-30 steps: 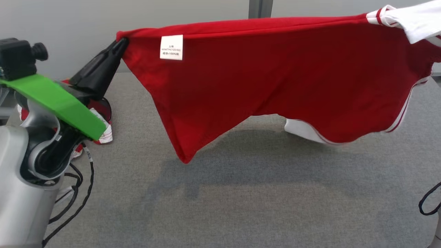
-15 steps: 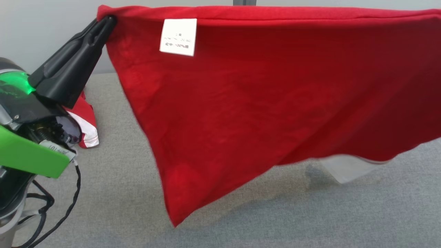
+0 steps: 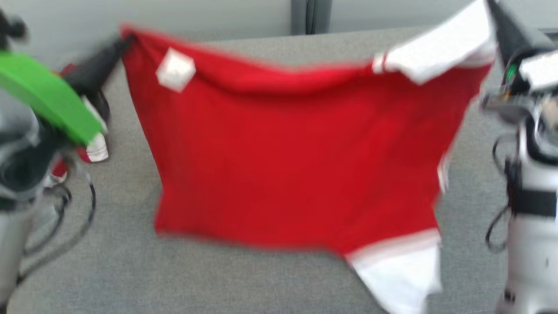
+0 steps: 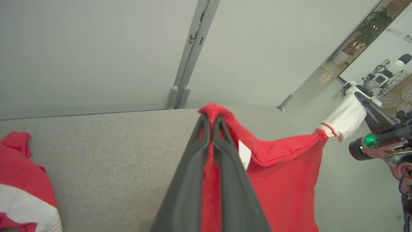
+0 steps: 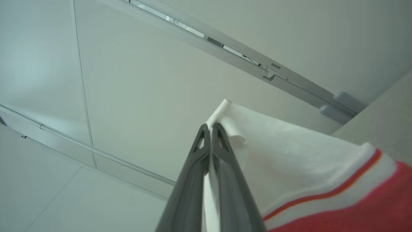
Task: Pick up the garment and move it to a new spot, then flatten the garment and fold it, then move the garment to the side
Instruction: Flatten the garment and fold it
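Note:
The garment point(image 3: 296, 161) is a red shirt with white sleeves and a white label, held up spread wide over the grey table point(image 3: 130, 279). My left gripper point(image 3: 124, 42) is shut on its red upper left corner, seen close in the left wrist view with red cloth point(image 4: 273, 180) pinched between the fingers point(image 4: 193, 180). My right gripper point(image 3: 490, 6) is shut on the white sleeve point(image 3: 436, 48) at the upper right; in the right wrist view the sleeve point(image 5: 289, 154) is clamped between the dark fingers point(image 5: 190, 187). The shirt's lower edge and a white sleeve point(image 3: 401, 274) hang near the table.
Another red and white garment point(image 3: 89, 148) lies crumpled on the table at the left, also at the lower left of the left wrist view point(image 4: 22, 187). A pale wall with a grey post point(image 3: 310, 16) backs the table. Black cables point(image 3: 65, 218) hang from my arms.
The head view has shifted and blurred. The shirt now hangs lower and squarer, with the right gripper and white sleeve in view and the hem near the table.

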You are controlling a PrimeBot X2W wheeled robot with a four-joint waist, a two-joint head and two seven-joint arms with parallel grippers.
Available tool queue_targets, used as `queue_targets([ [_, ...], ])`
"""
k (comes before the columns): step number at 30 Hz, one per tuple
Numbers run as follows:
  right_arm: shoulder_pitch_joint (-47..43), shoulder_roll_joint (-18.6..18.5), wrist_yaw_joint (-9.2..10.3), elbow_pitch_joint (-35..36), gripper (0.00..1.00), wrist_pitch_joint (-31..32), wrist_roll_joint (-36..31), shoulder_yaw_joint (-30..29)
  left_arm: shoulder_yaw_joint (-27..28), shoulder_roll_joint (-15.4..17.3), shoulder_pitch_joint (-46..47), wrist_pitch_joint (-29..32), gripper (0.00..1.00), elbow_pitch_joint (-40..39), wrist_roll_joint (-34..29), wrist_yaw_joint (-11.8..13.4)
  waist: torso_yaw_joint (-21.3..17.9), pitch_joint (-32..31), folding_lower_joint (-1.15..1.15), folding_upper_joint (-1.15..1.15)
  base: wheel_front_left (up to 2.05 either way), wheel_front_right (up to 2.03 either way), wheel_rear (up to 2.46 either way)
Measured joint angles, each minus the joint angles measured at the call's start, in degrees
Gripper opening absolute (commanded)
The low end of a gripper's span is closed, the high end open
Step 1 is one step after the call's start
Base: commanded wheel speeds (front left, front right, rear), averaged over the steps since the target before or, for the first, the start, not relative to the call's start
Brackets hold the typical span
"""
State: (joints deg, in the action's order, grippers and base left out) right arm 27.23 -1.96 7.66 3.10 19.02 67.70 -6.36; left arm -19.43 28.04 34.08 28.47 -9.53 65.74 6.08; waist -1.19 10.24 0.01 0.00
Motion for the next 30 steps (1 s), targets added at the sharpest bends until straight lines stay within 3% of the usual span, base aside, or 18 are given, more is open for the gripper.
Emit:
queue_targets([
  [3, 13.18, 0.29, 0.0, -5.23, 0.0, -6.65, -4.3, -3.2, 1.46, -3.09, 11.29, -4.55, 0.0, 2.14, -6.02, 0.03, 0.13, 2.32, 0.01, 0.0, 0.0, 0.0, 0.0],
  [6, 25.46, -0.97, -0.01, -3.45, 0.0, -9.88, -3.49, -4.88, 2.64, -6.64, 22.52, -10.65, 0.0, 0.2, -11.27, -0.87, 0.41, 4.7, 0.0, 0.0, 0.0, 0.0, 0.0],
  [8, 30.98, -1.72, -0.04, -1.32, 0.0, -10.38, -2.54, -3.5, 1.16, -5.73, 26.64, -12.28, 0.0, -1.71, -15.39, -3.88, 0.65, 6.26, 0.0, 0.0, 0.0, 0.0, 0.0],
  [10, 32.77, -2.07, -0.07, -1.12, 0.0, -10.74, 0.11, -0.82, 0.59, -4.75, 26.47, -14.16, 0.0, -1.43, -17.68, -5.16, 0.85, 7.87, 0.0, 0.0, 0.0, 0.0, 0.0],
  [13, 28.41, -1.53, -0.05, -3.19, 0.0, -10.74, 1.05, 2.23, 0.98, -6.91, 19.28, -18.46, 0.0, 2.52, -15.86, -6.08, 0.96, 10.19, 0.01, 0.0, 0.0, 0.0, 0.0],
  [16, 15.64, -1.47, -0.03, -7.65, 0.0, -10.67, 1.14, 1.94, -1.27, -8.16, 7.05, -22.51, 0.0, 9.01, -16.47, -7.16, 0.9, 11.95, 0.01, 0.0, 0.0, 0.0, 0.0],
  [22, -7.06, -0.58, -0.01, -15.63, 0.0, -11.55, 1.18, -1.16, -3.11, -7.14, -8.77, -29.34, 0.0, 19.49, -18.31, -8.31, 0.4, 13.35, 0.01, 0.0, 0.0, 0.0, 0.0],
  [25, -10.1, -0.24, -0.18, -16.29, 0.0, -12.54, 3.54, -0.65, -3.19, -8.23, -12.68, -33.6, 0.0, 24.32, -18.53, -9.2, 0.04, 12.7, 0.0, 0.0, 0.0, 0.0, 0.0],
  [30, -11.1, -0.05, -2.6, -17.15, 0.0, -12.95, 3.9, 1.08, -2.74, -8.9, -14.89, -37.61, 0.0, 27.07, -17.95, -10.73, -0.53, 10.99, -0.01, 0.0, 0.0, 0.0, 0.0],
])
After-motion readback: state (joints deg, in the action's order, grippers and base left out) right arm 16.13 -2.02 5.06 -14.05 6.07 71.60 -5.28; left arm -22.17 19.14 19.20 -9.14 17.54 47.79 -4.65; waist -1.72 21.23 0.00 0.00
